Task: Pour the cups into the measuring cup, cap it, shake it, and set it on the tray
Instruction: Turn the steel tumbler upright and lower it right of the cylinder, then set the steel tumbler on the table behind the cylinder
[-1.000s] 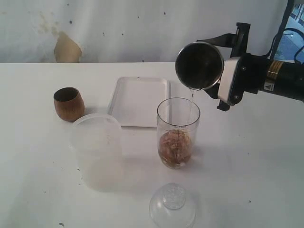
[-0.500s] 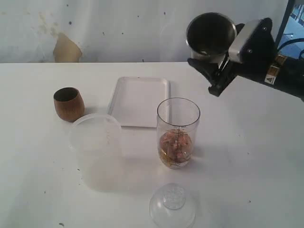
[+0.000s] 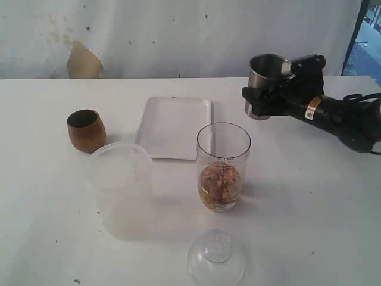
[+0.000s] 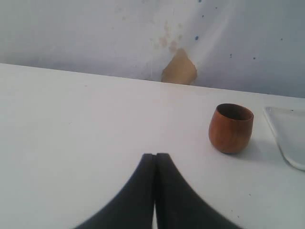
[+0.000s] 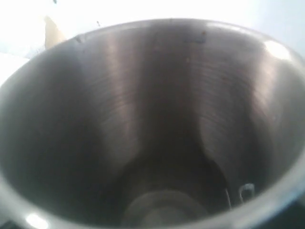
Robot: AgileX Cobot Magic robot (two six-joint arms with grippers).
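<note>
Your right jaws grip the tall shiny steel tumbler [image 3: 265,74] around its side. It is upright, up in the air, at the far right of the white desk [image 3: 309,208]. Looking down into it, it seems empty, so I think your job now is to put it down.

Lower it straight and keep it upright. Pick a bare spot on the right, well away from the tall clear plastic measuring cup with the black scale [image 3: 224,167]. That cup stands in the middle, on the near side of the flat white tray [image 3: 174,126], with brown bits and some liquid at its bottom. A bump could tip it. Let go only when the tumbler sits flat on the desk.

Your left jaws are closed on nothing. The small round brown wooden cup [image 3: 86,130] stands on the left; I cannot tell if anything is in it. The clear round lid [image 3: 216,257] lies at the near edge.
</note>
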